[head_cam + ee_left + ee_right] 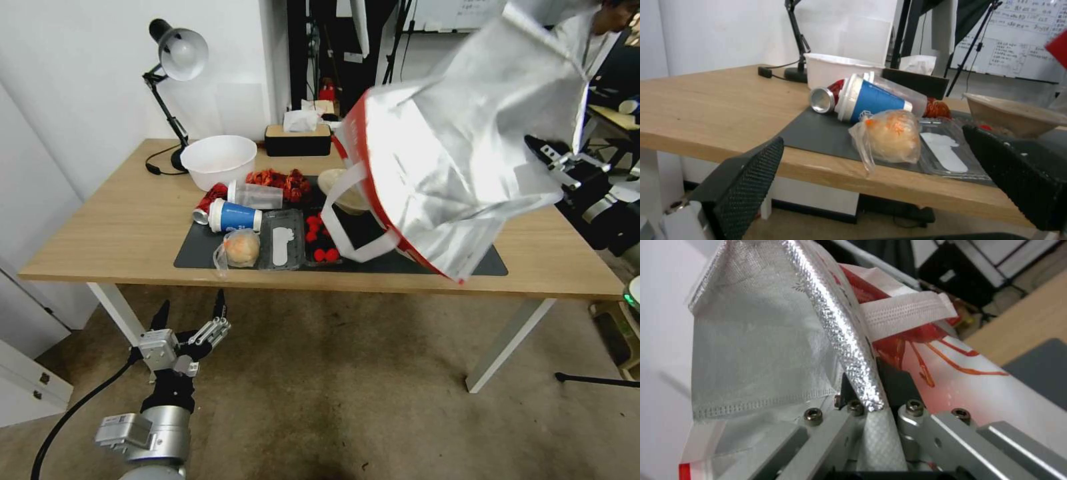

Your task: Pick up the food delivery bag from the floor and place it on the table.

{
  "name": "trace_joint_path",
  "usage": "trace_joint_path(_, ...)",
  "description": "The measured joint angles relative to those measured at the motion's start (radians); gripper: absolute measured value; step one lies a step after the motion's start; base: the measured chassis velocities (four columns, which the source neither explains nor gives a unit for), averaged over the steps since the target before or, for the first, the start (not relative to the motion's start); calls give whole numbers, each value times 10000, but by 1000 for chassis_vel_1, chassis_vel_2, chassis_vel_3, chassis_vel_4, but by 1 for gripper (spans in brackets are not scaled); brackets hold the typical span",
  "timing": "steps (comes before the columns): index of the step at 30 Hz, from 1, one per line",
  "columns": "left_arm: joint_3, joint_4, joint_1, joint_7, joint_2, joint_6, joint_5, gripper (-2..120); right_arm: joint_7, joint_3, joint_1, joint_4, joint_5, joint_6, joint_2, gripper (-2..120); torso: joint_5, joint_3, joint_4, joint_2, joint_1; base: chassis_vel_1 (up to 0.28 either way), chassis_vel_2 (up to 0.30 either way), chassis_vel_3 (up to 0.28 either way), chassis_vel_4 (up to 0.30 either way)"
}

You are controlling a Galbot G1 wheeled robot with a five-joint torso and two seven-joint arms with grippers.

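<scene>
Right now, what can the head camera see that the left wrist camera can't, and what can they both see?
The head view shows the food delivery bag held in the air above the table, the right gripper at the bag's edge, and the left gripper open, just in front of the table's front edge. The left wrist view adds the whiteboard with writing and the can's shiny silver end. Both show the table, the white bowl, the blue cup, and the bread roll in its clear bag.

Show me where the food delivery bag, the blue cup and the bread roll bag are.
food delivery bag (pixel 453 167): head view, silver foil side.
blue cup (pixel 237 217): head view, blue wall.
bread roll bag (pixel 891 136): left wrist view, roll inside clear plastic.
</scene>
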Motion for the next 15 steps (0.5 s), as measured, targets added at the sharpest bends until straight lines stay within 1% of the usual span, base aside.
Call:
trace_joint_path(3,27,0,21,0,-11,-6,56,100,293,-10,-13,-103,93,28,53,0,-1,0,-1,0,0,0,0,0,0)
trace_joint_path(6,45,16,45,0,-11,-18,121,100,864,40,-42,-146,207,27,68,0,0,0,-1,0,-1,0,0,0,0)
trace_joint_path(7,45,16,45,0,-11,-18,121,100,864,40,-42,-146,207,27,68,0,0,0,-1,0,-1,0,0,0,0)
trace_joint_path(10,113,16,45,0,-13,-22,203,100,1836,89,127,-191,403,-12,-26,0,-1,0,0,0,0,0,0,0,0)
trace_joint_path(15,147,16,48,1,-20,-32,278,100,2259,156,175,-293,601,-195,-125,0,0,0,-2,0,0,0,0,0,0)
